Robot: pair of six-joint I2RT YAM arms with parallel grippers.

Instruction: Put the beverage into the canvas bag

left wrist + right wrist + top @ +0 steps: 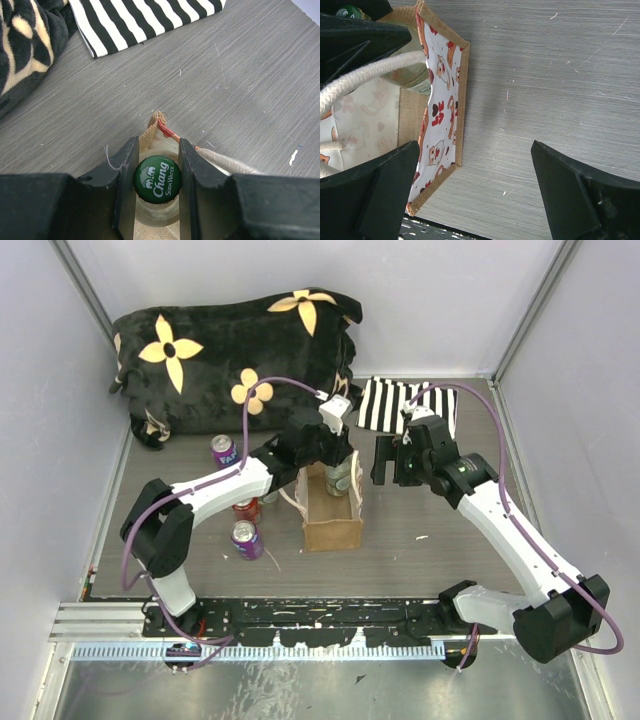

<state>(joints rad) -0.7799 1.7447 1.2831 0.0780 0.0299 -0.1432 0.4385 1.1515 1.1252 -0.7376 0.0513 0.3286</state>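
Glass beverage bottle point(157, 186) hangs upright, neck clamped in the left pincer point(158, 150), its base inside the canvas bag point(332, 527) directly below.

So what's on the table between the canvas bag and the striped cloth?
Nothing. The left wrist view shows only bare grey table between the rim of the canvas bag and the striped cloth.

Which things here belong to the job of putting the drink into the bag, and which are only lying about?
Belongs to the job: Chang soda water bottle, left gripper shut on it, canvas bag.
Lying about: far purple can, near purple can, red can, striped cloth, flowered black blanket.
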